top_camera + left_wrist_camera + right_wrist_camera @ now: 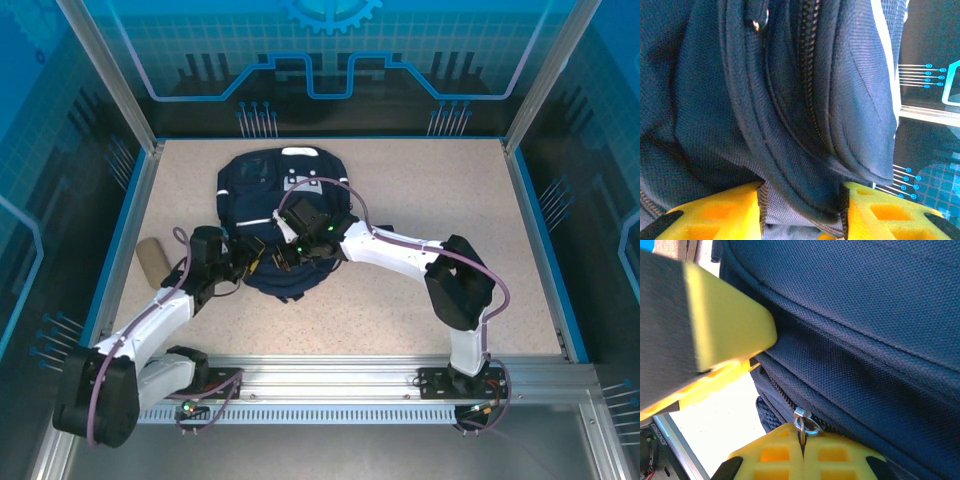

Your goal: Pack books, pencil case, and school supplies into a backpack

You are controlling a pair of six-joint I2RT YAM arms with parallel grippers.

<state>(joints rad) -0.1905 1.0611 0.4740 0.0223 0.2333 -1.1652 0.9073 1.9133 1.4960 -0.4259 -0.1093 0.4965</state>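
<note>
- Holding the backpack: left jaws pinch a fold, right jaws clamp its zip pull.
- Pencil case lies unpacked on the tabletop, left.

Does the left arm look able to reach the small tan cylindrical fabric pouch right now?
Likely yes: the pouch lies bare beside that arm, but its end effector first must release the navy fabric backpack.

Beige table, blue walls, prob. acrylic
</note>
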